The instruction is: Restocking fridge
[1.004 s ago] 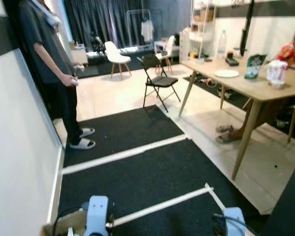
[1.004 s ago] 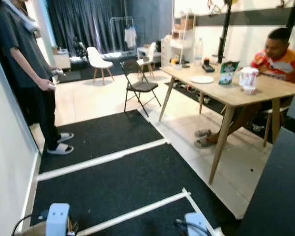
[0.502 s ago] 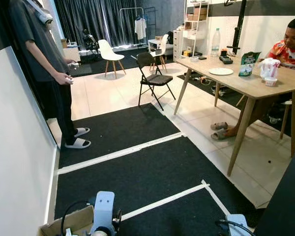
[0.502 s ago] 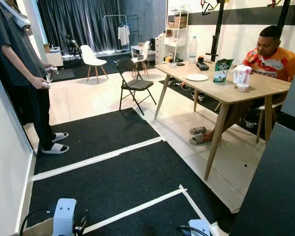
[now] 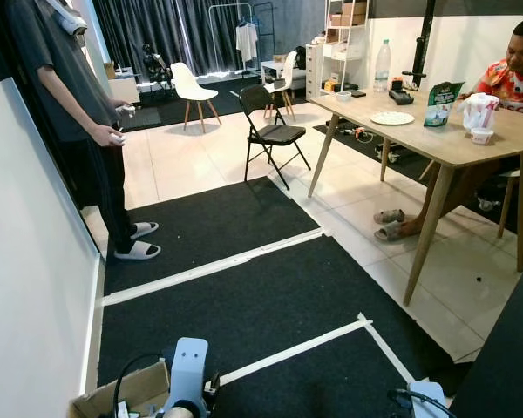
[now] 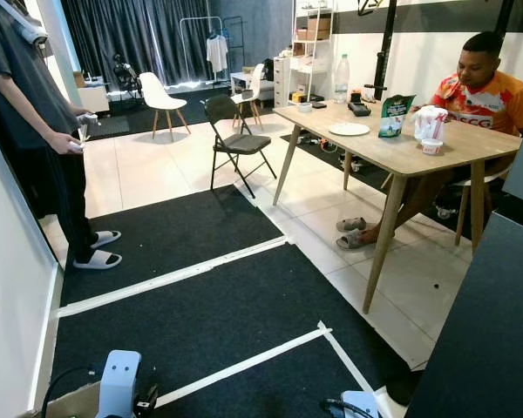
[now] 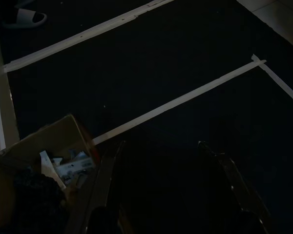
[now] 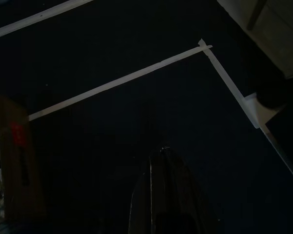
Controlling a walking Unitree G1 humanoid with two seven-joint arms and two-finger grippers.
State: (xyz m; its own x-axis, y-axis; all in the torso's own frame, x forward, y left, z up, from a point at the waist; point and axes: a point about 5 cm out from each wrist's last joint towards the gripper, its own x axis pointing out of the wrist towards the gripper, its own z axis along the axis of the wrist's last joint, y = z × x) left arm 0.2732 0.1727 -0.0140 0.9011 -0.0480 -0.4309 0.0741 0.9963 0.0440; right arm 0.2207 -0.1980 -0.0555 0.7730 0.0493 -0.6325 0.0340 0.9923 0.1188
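Room inventory, both my arms hanging low over the black carpet (image 5: 270,296).

Left end effector (image 7: 161,161): released, fingers spread above the dark carpet, a white tape line (image 7: 180,100) ahead. Right end effector (image 8: 154,161): clenched, fingers pressed together, holding nothing. Cardboard box (image 5: 126,392), lower left of the frame, open, with small packages inside, just beside my left arm. Person standing (image 5: 78,113), upper left, by the white wall. Folding chair (image 5: 270,131), upper centre. Desk (image 5: 427,144), upper right, carrying a plate (image 5: 391,117), a bottle (image 5: 383,65) and a green bag (image 5: 438,103); a seated person (image 6: 484,83) behind it.
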